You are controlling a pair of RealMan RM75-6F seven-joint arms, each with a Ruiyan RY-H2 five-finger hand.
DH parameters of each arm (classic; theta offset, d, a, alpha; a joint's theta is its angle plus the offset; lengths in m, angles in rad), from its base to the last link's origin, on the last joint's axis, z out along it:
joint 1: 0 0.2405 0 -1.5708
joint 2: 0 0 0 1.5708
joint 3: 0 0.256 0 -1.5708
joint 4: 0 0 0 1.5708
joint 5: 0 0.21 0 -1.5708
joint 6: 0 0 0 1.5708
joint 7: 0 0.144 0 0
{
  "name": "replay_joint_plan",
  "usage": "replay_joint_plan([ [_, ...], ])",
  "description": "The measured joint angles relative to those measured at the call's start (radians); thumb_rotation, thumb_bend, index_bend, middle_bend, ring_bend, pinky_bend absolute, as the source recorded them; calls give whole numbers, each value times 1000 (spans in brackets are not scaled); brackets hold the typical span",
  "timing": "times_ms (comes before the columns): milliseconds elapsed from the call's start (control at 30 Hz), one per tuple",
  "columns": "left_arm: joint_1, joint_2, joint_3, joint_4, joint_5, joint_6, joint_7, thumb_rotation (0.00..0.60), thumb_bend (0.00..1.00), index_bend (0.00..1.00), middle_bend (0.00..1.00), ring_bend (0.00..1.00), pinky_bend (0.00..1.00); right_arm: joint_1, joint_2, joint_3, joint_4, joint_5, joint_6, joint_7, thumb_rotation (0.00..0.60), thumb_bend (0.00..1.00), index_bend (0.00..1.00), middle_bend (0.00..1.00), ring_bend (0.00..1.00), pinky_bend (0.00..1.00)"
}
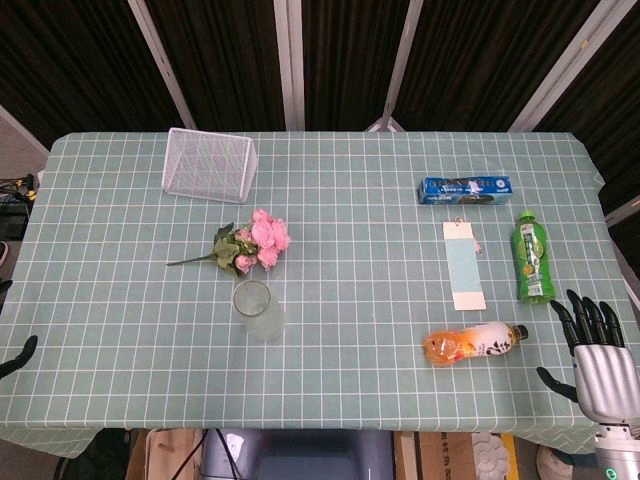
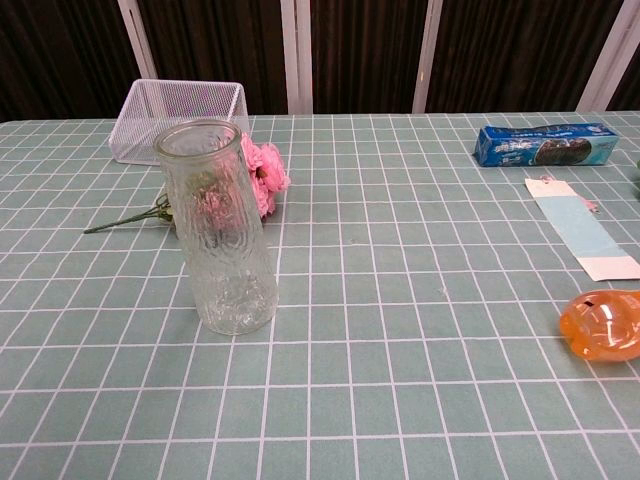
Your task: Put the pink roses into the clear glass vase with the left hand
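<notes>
The pink roses (image 1: 262, 238) (image 2: 264, 176) lie on their side on the green checked tablecloth, green stem pointing left. Just in front of them the clear glass vase (image 1: 258, 310) (image 2: 220, 240) stands upright with nothing in it; in the chest view it partly covers the blooms. Of my left hand (image 1: 18, 356) only dark fingertips show at the far left edge of the head view, thumb apart from the fingers, well left of the flowers and holding nothing. My right hand (image 1: 598, 350) hovers at the table's front right corner with its fingers spread and nothing in it.
A white wire basket (image 1: 210, 164) (image 2: 180, 118) sits behind the roses. On the right lie a blue biscuit pack (image 1: 465, 189) (image 2: 545, 143), a pale paper strip (image 1: 463, 265) (image 2: 585, 228), a green bottle (image 1: 532, 257) and an orange bottle (image 1: 475, 343) (image 2: 605, 325).
</notes>
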Motion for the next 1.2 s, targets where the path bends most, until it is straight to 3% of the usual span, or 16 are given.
replay_joint_plan([
  [967, -10, -16, 8, 5, 13, -7, 23, 600, 359, 156, 97, 0, 0, -7, 7, -3, -8, -7, 14, -2, 600, 154, 144, 36, 0, 0],
  [1200, -30, -23, 5, 17, 41, -17, 12, 600, 255, 146, 96, 0, 0, -10, 12, -5, -11, -10, 16, 9, 600, 154, 144, 36, 0, 0],
])
